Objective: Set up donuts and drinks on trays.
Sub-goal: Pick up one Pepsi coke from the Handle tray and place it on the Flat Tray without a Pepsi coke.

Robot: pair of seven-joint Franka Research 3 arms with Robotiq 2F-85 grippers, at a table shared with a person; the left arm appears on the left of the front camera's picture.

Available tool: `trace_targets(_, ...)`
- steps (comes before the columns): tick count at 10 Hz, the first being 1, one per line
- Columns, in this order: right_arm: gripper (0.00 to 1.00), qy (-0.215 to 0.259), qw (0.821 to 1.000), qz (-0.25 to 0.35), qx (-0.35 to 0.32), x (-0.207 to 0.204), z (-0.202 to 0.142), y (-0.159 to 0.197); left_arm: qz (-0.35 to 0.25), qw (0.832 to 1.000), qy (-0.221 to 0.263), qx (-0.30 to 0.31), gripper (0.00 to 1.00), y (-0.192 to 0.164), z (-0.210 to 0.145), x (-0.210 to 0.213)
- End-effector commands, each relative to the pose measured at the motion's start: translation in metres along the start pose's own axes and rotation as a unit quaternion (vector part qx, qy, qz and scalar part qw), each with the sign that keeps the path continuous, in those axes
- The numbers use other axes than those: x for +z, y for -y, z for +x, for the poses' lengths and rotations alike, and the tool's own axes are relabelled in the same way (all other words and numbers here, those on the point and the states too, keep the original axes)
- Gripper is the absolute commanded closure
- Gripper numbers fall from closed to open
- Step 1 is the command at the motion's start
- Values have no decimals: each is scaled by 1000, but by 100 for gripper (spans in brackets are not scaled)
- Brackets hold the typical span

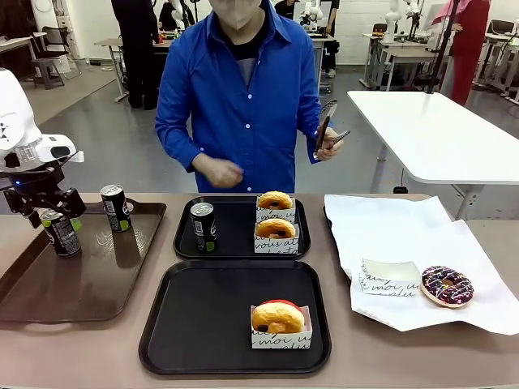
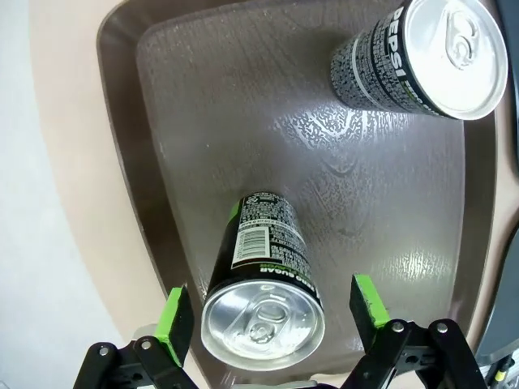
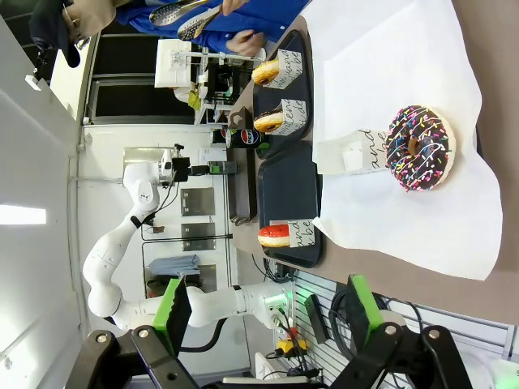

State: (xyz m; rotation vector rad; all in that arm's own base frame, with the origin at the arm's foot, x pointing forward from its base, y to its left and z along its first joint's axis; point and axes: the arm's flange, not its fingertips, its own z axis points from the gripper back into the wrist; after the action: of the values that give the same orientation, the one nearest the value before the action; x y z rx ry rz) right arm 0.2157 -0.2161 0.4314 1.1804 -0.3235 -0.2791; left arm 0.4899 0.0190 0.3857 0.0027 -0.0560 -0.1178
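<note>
At the left edge of the front view, the left gripper point(image 1: 53, 217) straddles a can point(image 1: 62, 233) standing on the brown tray point(image 1: 57, 284). In the left wrist view its green pads point(image 2: 173, 324) stand wide on either side of the can's silver top, not clamping it. A second can point(image 1: 116, 207) stands nearby, toward that tray's upper right.

In the middle, the far black tray point(image 1: 239, 235) holds a third can point(image 1: 203, 227) and two boxed donuts point(image 1: 276, 201). The near black tray point(image 1: 203, 316) holds one boxed donut point(image 1: 280, 322). At the right, a sprinkled donut point(image 1: 447, 285) lies on white paper point(image 1: 389, 227) beside an empty box point(image 1: 388, 277). The right gripper point(image 3: 268, 312) is spread wide, gripping nothing.
</note>
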Motion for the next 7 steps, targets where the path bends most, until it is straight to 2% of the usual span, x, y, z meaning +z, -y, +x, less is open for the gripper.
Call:
trace_targets(1, 0, 0, 1000, 8, 3, 1, -1, 0, -2, 1000, 3, -16, 0, 1, 1, -8)
trace_targets(3, 0, 0, 1000, 8, 3, 1, -1, 0, -5, 1000, 17, -8, 0, 0, 3, -8)
trace_targets(4, 0, 0, 1000, 8, 3, 1, -1, 0, -8, 1000, 15, -10, 55, 0, 1, -5)
trace_targets(5, 0, 0, 1000, 8, 3, 1, -1, 0, -5, 1000, 15, -8, 56, 0, 1, 0)
trace_targets(6, 0, 0, 1000, 8, 3, 1, -1, 0, 1, 1000, 14, 0, 100, -2, 3, 1)
trace_targets(7, 0, 0, 1000, 8, 3, 1, -1, 0, 1, 1000, 15, 0, 61, -2, 4, 2)
